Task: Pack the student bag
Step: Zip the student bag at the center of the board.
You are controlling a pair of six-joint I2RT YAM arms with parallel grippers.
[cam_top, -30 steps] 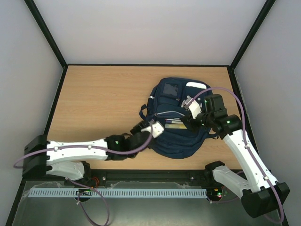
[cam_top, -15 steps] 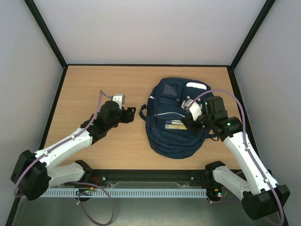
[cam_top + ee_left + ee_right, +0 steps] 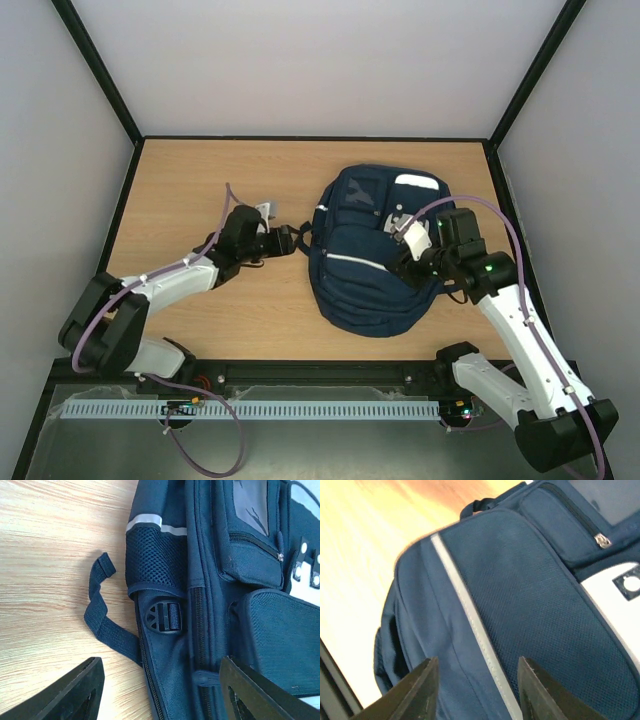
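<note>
Bag [image 3: 372,285] lies lengthwise away from the arms, right gripper [image 3: 402,262] open just above it (the nearer one), left gripper [image 3: 291,240] open beside its left edge.

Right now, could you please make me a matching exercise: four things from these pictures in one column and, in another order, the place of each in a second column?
1. left gripper
2. right gripper
3. black buckle
4. loose strap

A. lying on the wooden table
B. over the student bag, at its striped front pocket
C. just under the mesh side pocket
D. just off the bag's side, facing it

Pairs: 1-D, 2-B, 3-C, 4-A.
</note>
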